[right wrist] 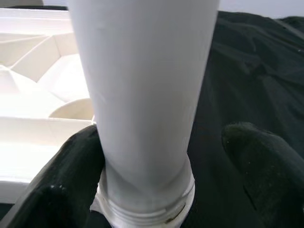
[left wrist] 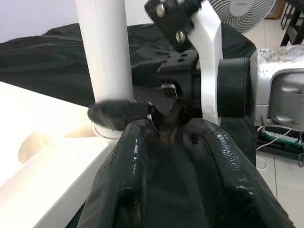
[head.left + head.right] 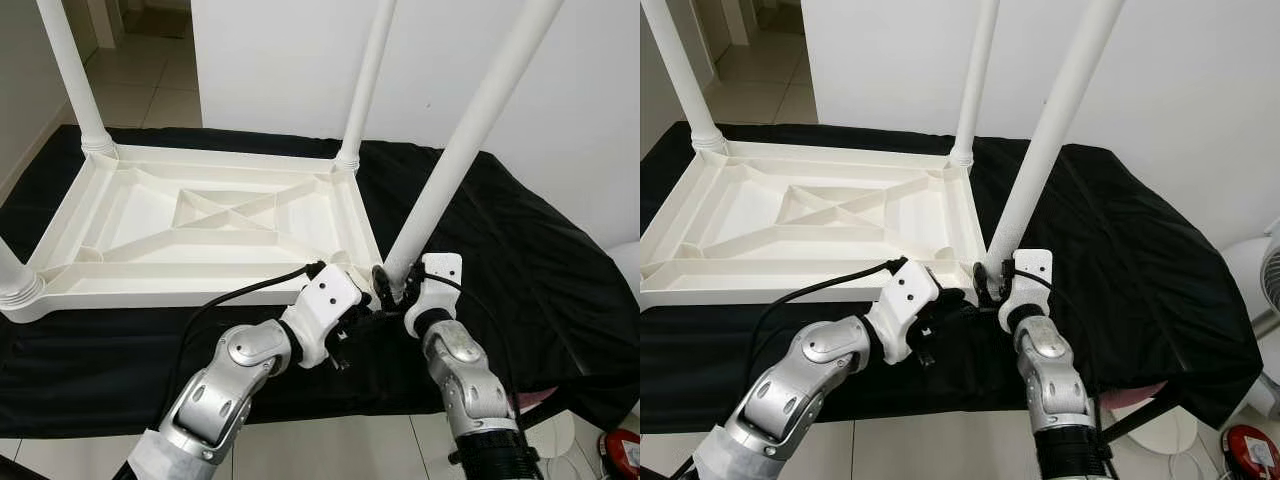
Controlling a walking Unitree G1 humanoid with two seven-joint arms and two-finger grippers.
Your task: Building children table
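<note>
Nearest the camera, the two silver arms meet at the near right corner of the upturned white plastic table top (image 3: 200, 225), about five o'clock on its ribbed underside, which lies on a black cloth-covered counter (image 3: 540, 270). The right pincer (image 1: 161, 175) holds its black fingers spread either side of the smooth, round white plastic leg (image 3: 455, 165) just above its threaded collar, one finger touching, not clamped; the left pincer (image 2: 166, 137) sits just beside, fingers close together, gripping nothing. Three legs stand seated, so this tilted fourth leg seems the step in hand; it likely needs straightening and twisting into its socket.
</note>
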